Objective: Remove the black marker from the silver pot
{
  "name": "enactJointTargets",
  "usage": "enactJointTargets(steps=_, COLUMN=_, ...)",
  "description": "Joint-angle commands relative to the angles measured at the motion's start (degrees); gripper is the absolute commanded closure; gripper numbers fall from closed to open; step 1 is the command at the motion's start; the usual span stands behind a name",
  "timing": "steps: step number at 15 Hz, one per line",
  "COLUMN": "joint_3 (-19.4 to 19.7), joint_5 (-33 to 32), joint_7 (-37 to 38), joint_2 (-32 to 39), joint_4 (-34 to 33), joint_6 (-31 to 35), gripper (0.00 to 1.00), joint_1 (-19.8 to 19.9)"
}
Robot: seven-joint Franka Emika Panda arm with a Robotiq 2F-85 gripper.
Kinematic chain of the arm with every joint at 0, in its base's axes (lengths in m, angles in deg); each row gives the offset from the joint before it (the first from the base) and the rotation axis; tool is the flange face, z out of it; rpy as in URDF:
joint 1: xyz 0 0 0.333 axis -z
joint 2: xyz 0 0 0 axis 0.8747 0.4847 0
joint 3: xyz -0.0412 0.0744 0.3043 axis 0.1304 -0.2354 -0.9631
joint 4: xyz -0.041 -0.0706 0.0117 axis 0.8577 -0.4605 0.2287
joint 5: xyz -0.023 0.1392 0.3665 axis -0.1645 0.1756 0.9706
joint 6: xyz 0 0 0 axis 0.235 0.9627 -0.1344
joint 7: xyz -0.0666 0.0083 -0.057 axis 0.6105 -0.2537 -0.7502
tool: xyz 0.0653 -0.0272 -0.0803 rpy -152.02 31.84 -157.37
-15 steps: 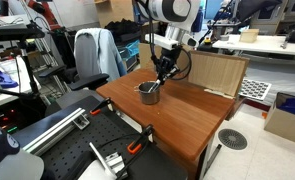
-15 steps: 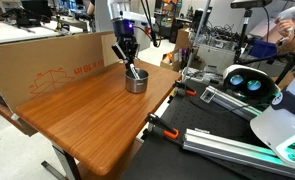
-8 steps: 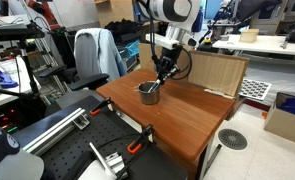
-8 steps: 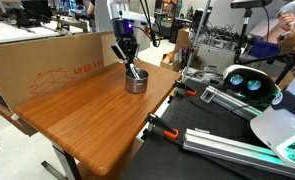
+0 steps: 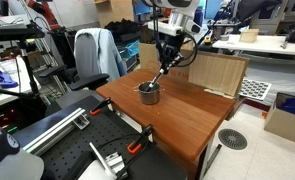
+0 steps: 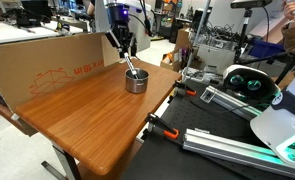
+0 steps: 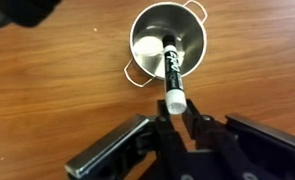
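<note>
The silver pot (image 5: pixel 148 94) stands on the wooden table (image 5: pixel 187 118); it also shows in the other exterior view (image 6: pixel 136 82) and in the wrist view (image 7: pixel 153 38). My gripper (image 7: pixel 174 116) is shut on the white-capped end of the black marker (image 7: pixel 170 62). The marker hangs tilted from the jaws, and its lower end still reaches into the pot's mouth. In both exterior views the gripper (image 5: pixel 166 62) (image 6: pixel 125 50) is raised above the pot, with the marker (image 5: pixel 156 79) (image 6: pixel 132 68) slanting down to it.
A large cardboard sheet (image 6: pixel 47 62) stands along one table edge and a cardboard box (image 5: pixel 215 72) at another. Orange-handled clamps (image 6: pixel 159 127) sit beside the table edge. A chair with a jacket (image 5: pixel 95 52) stands beside the table.
The gripper has risen above the pot with the marker in its jaws, so the marker now sticks out of the pot at a slant. The pot has not moved.
</note>
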Motion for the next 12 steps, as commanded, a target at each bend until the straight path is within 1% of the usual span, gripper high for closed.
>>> enactJointTargets(steps=1, joint_3=1.0, joint_5=-1.6, joint_7=2.4, joint_2=-2.3, joint_4=-0.7, joint_6=-2.2, gripper=0.95, joint_1=-0.6)
enactJointTargets(steps=4, joint_3=1.9, joint_5=-2.3, joint_7=3.7, joint_2=-4.7, joint_4=-0.6, joint_6=-2.1, gripper=0.95, joint_1=-0.3)
enactJointTargets(steps=8, joint_3=3.7, joint_5=-2.2, joint_7=4.2, joint_2=-7.2, joint_4=-0.4, joint_6=-2.3, gripper=0.95, joint_1=1.1)
enactJointTargets(steps=10, joint_3=4.7, joint_5=-1.9, joint_7=4.3, joint_2=-7.1, joint_4=-0.9, joint_6=-3.1, gripper=0.95, joint_1=2.2)
enactJointTargets(steps=12, joint_3=5.8, joint_5=-2.1, joint_7=4.6, joint_2=-6.5, joint_4=-0.8, joint_6=-2.2, gripper=0.95, joint_1=3.1)
